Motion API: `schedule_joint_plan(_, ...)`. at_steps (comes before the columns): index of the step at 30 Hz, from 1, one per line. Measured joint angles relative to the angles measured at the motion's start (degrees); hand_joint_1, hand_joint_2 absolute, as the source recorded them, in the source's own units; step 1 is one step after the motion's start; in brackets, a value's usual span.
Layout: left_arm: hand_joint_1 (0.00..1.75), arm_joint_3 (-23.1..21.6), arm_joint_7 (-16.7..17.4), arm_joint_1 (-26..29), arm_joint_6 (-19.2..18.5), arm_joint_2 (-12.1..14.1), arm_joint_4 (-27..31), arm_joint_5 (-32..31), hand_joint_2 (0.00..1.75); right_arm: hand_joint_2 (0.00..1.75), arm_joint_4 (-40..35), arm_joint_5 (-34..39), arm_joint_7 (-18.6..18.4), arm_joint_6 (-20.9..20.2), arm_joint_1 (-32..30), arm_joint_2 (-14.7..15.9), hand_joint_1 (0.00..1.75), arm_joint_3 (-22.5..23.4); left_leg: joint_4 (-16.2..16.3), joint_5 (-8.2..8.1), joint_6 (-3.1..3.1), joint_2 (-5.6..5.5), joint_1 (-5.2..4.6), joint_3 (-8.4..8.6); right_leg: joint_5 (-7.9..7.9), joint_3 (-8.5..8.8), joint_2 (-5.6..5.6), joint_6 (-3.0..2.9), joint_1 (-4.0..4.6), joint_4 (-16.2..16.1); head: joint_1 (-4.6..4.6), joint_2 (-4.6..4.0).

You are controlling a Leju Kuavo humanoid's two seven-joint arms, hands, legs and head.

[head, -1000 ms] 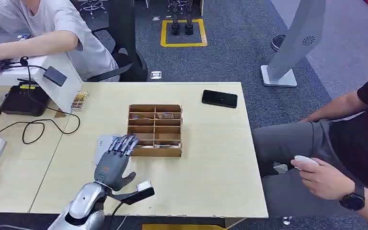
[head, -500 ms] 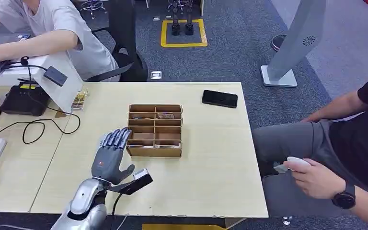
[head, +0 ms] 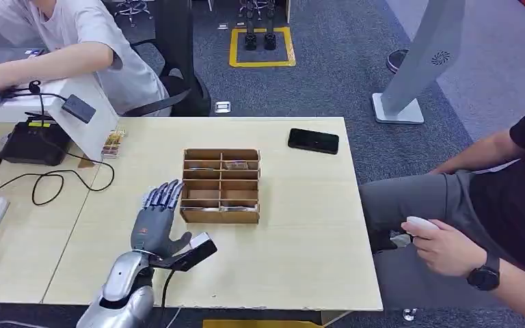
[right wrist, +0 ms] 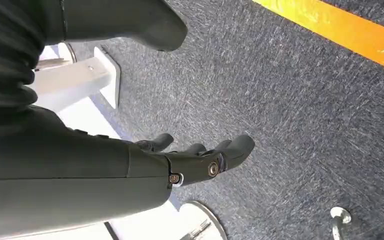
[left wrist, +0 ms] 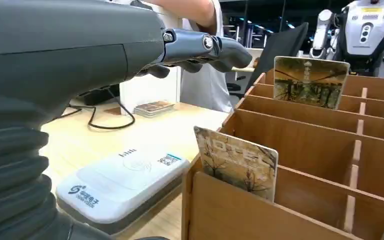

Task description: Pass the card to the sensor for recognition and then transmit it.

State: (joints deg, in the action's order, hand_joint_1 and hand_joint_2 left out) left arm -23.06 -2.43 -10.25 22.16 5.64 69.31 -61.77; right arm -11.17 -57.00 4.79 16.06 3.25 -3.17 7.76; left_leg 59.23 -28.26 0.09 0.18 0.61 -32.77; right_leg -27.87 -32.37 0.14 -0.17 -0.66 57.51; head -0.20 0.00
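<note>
Left hand [head: 156,222] sits in the lower left of the head frame with its fingers stretched out and apart, holding nothing, hovering over the white card reader [left wrist: 122,181] just left of the wooden divider box [head: 221,186]. The fingers do not touch the reader. In the left wrist view the fingers [left wrist: 205,47] reach out straight above the table, clear of the box.

The box stands at the centre of the light wooden table [head: 301,232], split into two columns of shallow compartments. In the wrist view a card [left wrist: 237,161] stands upright in the nearest compartment, leaning against the front wall; it is printed with a faded brownish picture and pale lettering. A second card [left wrist: 310,81] with a tree scene stands upright in a compartment farther back.

Right hand [right wrist: 200,157] hangs over grey carpet, fingers loosely extended and empty.

A black phone [head: 313,141] lies near the table's upper right, well apart from the box.
</note>
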Motion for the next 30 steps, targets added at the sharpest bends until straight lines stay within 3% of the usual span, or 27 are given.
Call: schedule_joint_plan(30, 0.00, 0.00, -0.61, -3.07, 0.20, -1.99, -3.37, 0.17, 1.75, 1.75, -0.20, -1.16, -0.46, -0.79, 0.52, -0.20, 0.00, 0.00, 0.00, 0.00, 0.00, 0.00, 0.00, 0.00, 0.00, 0.00, 0.00, 0.00, 0.00, 0.00, 0.00, 0.02)
